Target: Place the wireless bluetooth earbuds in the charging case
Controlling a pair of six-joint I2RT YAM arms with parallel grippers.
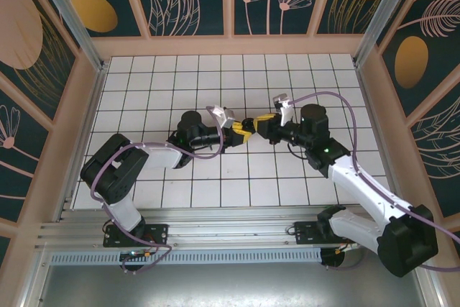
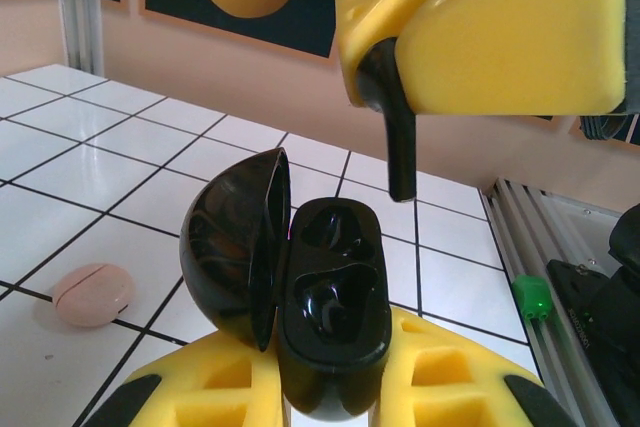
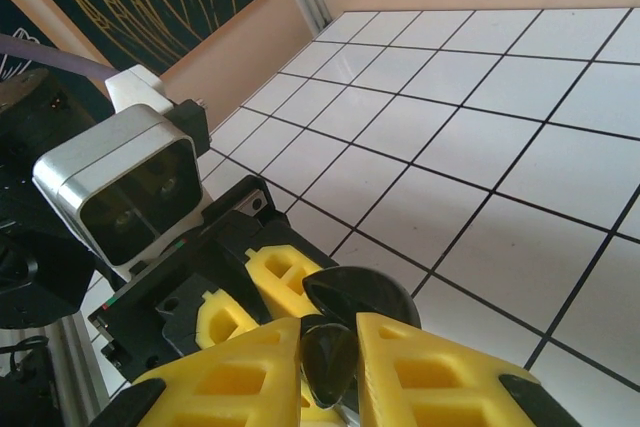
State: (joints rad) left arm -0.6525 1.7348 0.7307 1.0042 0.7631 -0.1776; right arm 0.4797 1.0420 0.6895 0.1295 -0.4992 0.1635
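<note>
Mid-table, above the white tiles: left gripper [image 1: 236,133] and right gripper [image 1: 260,121] meet tip to tip, their yellow fingers close together, each arm reaching in from its own side
Left gripper jaws: clamped on the lower body of the black charging case [image 2: 335,297], one yellow finger [image 2: 225,387] on each side of it
Black charging case: held off the table with its lid [image 2: 235,247] swung open to the left in the left wrist view; two glossy moulded wells face the camera
Right gripper jaws: clamped on the black earbud [image 2: 397,137], pressed together on its head; in the right wrist view the bud [image 3: 328,362] sits squeezed between the two yellow fingers [image 3: 440,377]
Black earbud: stem pointing straight down from the right gripper's finger, above the case
Earbud to case: apart; the stem tip hangs just above and slightly to the right of the far well, with a gap between them
Pink case [image 2: 92,294]: closed, lying on the tiles to the left of the held case, well apart from both grippers
Tiled table [image 1: 180,77]: white squares with dark grout lines, ringed by a pale pink wall
Wrist camera [image 3: 125,192]: the left arm's grey housing, seen from the right wrist just behind the left fingers
Rail [image 2: 560,237]: a metal track at the table's edge, with a small green block [image 2: 533,299] on it
</note>
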